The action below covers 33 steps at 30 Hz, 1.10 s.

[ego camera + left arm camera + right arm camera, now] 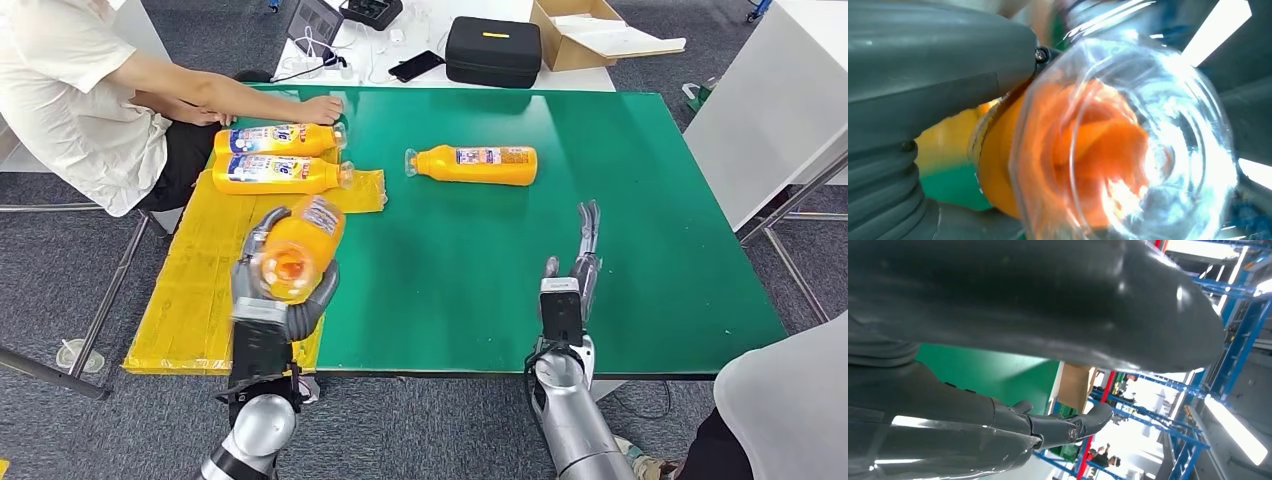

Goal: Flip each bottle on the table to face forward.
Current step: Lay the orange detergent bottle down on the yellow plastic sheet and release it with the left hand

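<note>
The robot's left hand [283, 290] grips an orange plastic bottle with a printed label [297, 250] lifted above the yellow mat [190, 300], its long axis seemingly running cap-first toward the camera, while the right hand [578, 262] hovers open and empty

Glossy clear plastic bottle [1128, 145], matt green table [620, 220]

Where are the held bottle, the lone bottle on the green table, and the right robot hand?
Held bottle [297, 247], head view, orange body.
Lone bottle [478, 165], head view, middle of its side.
Right robot hand [575, 270], head view, back of hand.
</note>
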### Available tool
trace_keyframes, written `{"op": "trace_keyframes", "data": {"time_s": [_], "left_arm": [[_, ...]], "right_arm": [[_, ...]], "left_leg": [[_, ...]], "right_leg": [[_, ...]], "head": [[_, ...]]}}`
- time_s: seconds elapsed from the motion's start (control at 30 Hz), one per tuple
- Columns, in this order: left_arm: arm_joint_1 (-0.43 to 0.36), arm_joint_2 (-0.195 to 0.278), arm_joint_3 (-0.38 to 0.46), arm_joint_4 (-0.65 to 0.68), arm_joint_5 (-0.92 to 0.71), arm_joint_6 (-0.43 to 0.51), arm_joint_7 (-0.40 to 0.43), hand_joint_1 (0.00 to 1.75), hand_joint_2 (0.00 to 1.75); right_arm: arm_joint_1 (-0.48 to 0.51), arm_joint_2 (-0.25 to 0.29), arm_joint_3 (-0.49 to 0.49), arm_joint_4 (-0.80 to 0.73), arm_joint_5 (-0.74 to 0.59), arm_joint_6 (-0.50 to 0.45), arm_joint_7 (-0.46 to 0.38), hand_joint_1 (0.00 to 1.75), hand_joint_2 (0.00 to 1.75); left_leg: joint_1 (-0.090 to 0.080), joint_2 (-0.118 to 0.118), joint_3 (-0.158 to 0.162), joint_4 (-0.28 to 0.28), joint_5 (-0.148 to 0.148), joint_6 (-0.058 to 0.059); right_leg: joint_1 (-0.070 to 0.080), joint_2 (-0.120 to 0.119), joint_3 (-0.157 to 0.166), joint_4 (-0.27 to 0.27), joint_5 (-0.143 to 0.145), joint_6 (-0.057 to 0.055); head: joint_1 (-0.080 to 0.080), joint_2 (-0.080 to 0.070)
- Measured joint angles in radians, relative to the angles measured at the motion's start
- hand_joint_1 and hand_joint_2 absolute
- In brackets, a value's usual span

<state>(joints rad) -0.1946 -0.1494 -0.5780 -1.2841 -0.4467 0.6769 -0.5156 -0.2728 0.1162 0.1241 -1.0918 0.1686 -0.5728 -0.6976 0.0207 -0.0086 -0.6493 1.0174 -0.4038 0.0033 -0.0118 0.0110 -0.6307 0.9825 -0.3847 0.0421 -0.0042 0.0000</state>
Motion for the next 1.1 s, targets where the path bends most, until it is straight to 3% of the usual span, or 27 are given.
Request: {"op": "trace_keyframes", "data": {"time_s": [0.1,0.17,0.33,0.43,0.63,0.83,1.1], "left_arm": [[-0.022,0.007,0.058,0.074,-0.325,0.004,0.095,1.75,1.75],[-0.034,0.01,0.096,0.113,-0.438,0.005,0.14,1.75,1.75],[-0.059,0.016,0.139,0.173,-0.476,0.002,0.197,1.75,1.75],[-0.08,0.033,0.14,0.199,-0.538,-0.02,0.272,1.75,1.75],[-0.176,0.091,0.111,0.306,-0.804,-0.165,0.452,1.75,1.75],[-0.299,0.116,0.044,0.456,-0.871,-0.347,0.481,1.75,1.75],[-0.384,0.109,-0.017,0.57,-0.804,-0.526,0.426,1.75,1.75]], "right_arm": [[-0.001,0.008,-0.003,0.0,0.002,0.021,0.0,0.0,0.0],[-0.001,0.013,-0.007,0.0,0.002,0.028,0.0,0.0,0.0],[0.001,0.021,-0.02,0.0,-0.006,0.043,0.0,0.0,0.0],[0.006,0.026,-0.033,0.0,-0.015,0.056,0.0,0.0,0.0],[0.012,0.033,-0.055,0.0,-0.021,0.092,-0.001,0.0,0.0],[0.012,0.045,-0.075,0.0,-0.023,0.124,-0.001,0.0,0.0],[0.015,0.057,-0.091,0.0,-0.034,0.15,-0.001,0.0,0.0]], "left_leg": [[0.0,0.0,0.0,0.0,0.0,0.0],[0.0,0.0,0.0,0.0,0.0,0.0],[0.0,0.0,0.0,0.0,0.001,0.0],[0.0,0.0,0.0,0.0,0.001,0.0],[0.0,0.0,0.0,0.0,0.002,0.0],[0.0,0.0,0.0,0.0,0.003,0.0],[0.0,0.0,-0.001,0.0,0.003,-0.001]], "right_leg": [[0.0,0.0,0.0,0.0,0.0,0.0],[0.0,0.0,0.0,0.0,0.0,0.0],[0.0,0.0,0.0,0.0,0.0,0.0],[0.0,0.0,0.0,0.0,0.0,0.0],[0.0,0.0,0.0,0.0,0.0,0.0],[0.0,0.0,0.0,0.001,0.001,0.0],[0.0,0.0,-0.001,0.0,0.001,0.0]], "head": [[0.0,0.0],[0.0,0.0],[0.0,0.0],[0.0,0.0],[0.0,0.0],[0.0,0.0],[0.0,0.0]]}}
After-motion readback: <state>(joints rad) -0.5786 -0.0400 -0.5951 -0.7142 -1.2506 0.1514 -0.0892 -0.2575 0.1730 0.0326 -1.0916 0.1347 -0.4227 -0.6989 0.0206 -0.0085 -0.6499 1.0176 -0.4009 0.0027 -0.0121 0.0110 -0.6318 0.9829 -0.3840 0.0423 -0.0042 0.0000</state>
